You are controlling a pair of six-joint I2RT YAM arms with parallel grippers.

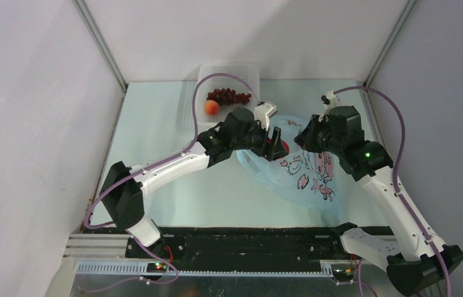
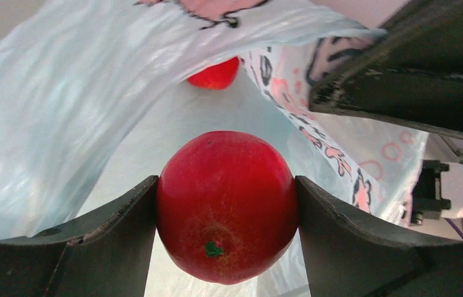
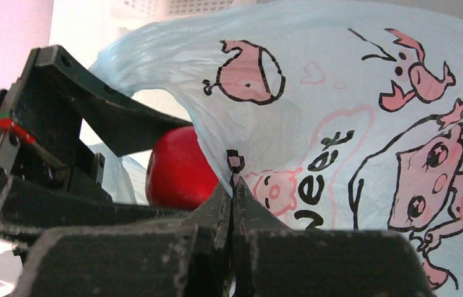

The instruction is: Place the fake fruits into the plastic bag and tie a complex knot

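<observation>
My left gripper [image 2: 225,185] is shut on a glossy red round fruit [image 2: 227,210], its fingers pressed to both sides, right at the mouth of the light-blue plastic bag [image 2: 49,124]. A second red fruit [image 2: 215,73] lies deeper inside the bag. My right gripper [image 3: 233,189] is shut on the bag's printed edge [image 3: 340,124] and holds it up; the held fruit [image 3: 176,170] shows just behind. From above, the left gripper [image 1: 276,143] and right gripper [image 1: 306,137] meet over the bag [image 1: 309,176]. The grapes [image 1: 229,96] and the orange-peach fruit [image 1: 211,107] lie in the basket. No knot shows.
The white perforated basket [image 1: 207,71] stands at the back of the table, just behind my left arm. The enclosure's walls rise on the left, right and far sides. The bag spreads toward the right arm's base.
</observation>
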